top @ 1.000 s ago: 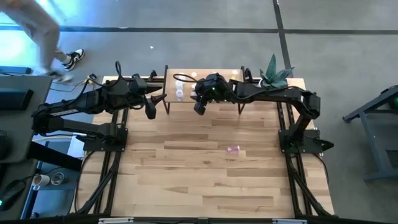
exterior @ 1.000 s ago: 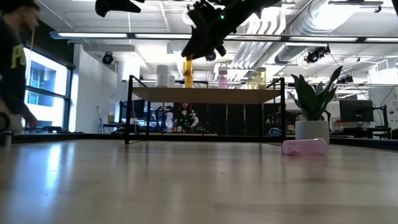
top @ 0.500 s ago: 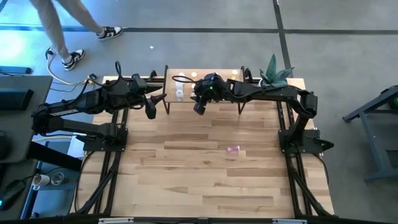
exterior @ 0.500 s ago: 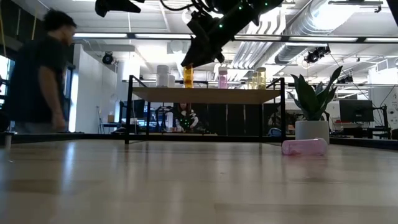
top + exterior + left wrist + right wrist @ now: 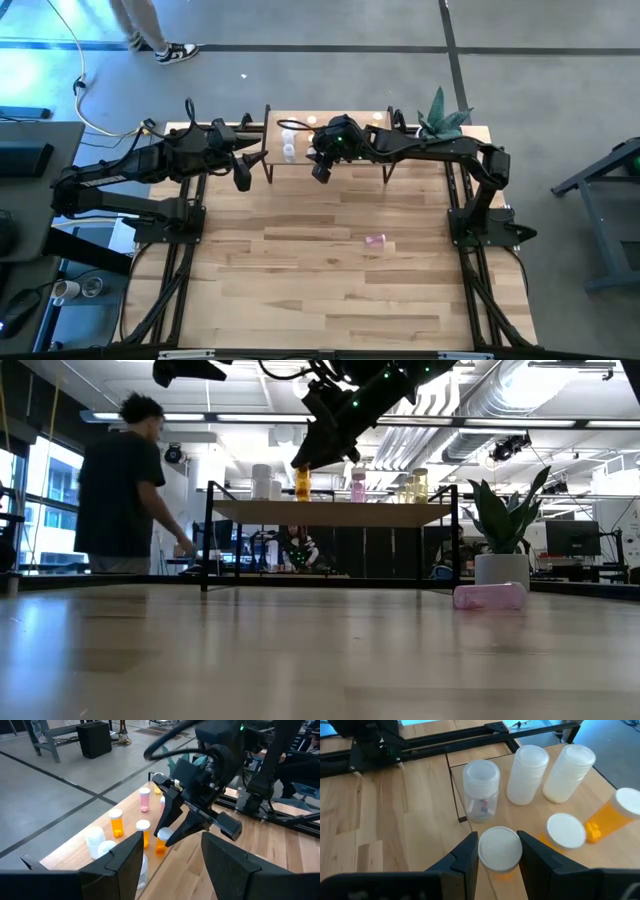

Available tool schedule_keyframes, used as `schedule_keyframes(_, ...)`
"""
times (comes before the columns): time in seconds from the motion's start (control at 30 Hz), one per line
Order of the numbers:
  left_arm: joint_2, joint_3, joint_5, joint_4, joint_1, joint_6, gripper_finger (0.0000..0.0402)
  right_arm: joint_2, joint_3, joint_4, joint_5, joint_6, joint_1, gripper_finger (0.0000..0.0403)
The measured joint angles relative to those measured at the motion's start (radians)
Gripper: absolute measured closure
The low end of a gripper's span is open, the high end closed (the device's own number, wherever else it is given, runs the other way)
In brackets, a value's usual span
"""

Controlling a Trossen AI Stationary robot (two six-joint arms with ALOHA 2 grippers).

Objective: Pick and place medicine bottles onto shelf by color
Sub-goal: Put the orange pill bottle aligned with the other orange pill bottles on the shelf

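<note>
- Your right end effector (image 5: 499, 851) is closed on an orange bottle (image 5: 161, 841), fingers (image 5: 464, 857) pressed to either side of its white cap; it holds the bottle upright just above the shelf (image 5: 330, 512), at the near edge toward the shelf's left end.
- In the left wrist view, the held bottle sits at the tips of the right end effector (image 5: 167, 839), close beside 2 other orange bottles (image 5: 116, 822) already standing on the shelf board.
- In the right wrist view, 3 clear or white bottles (image 5: 481, 782) stand beyond the held cap; another orange bottle (image 5: 612, 818) shows tilted beside them.
- A pink bottle (image 5: 357, 485) stands further along the shelf, with pale yellow bottles (image 5: 415, 486) toward its right end.
- 1 pink bottle (image 5: 375, 240) lies on its side on the worktop (image 5: 300, 290), well apart from the shelf.
- Your left end effector (image 5: 242, 180) hangs raised off the shelf's left end, fingers (image 5: 126, 862) apart and gripping nothing.
- A potted plant (image 5: 505, 525) stands by the shelf's right end.
- A person (image 5: 122, 500) stands in the room beyond the worktop.
</note>
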Motion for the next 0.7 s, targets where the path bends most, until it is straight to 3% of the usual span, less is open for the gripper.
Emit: schedule_keyframes(0.7, 0.000, 0.000, 0.001, 0.000, 0.000, 0.018, 0.0211, 0.014, 0.000, -0.001, 0.022, 0.003, 0.000, 0.0297)
